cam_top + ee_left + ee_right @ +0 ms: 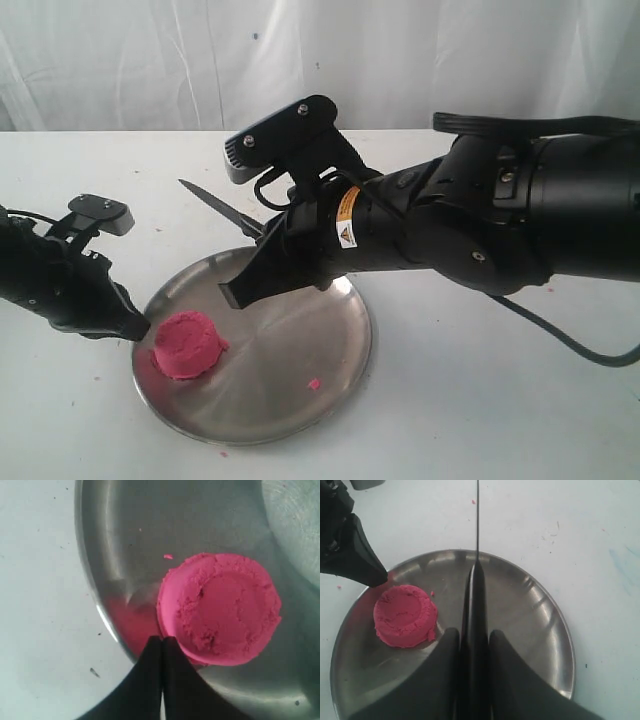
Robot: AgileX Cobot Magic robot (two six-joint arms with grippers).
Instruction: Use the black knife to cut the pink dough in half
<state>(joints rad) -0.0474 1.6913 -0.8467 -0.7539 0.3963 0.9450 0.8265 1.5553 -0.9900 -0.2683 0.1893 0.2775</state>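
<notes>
**Black knife (213, 204) held above the steel plate (335, 345), pink dough (188, 345) whole.**
On the white tabletop (480, 400), the right gripper (474, 633) has its jaws clamped on the stiff knife's handle at mid-frame. The left gripper (161, 641), jaws pressed together and empty, sits at the rim of the soft, light dough lower left, which will likely slide or stick.

The plate (330, 350) lies on the worktop (480, 400). The dough (188, 345) sits on the plate's left part, with a crumb (314, 383) to its right. The left gripper (138, 327) is at the plate's left rim, just beside the dough. The right gripper (235, 293) hangs over the plate's rear, with the knife (215, 205) between its jaws and the blade reaching back-left past the rim.
</notes>
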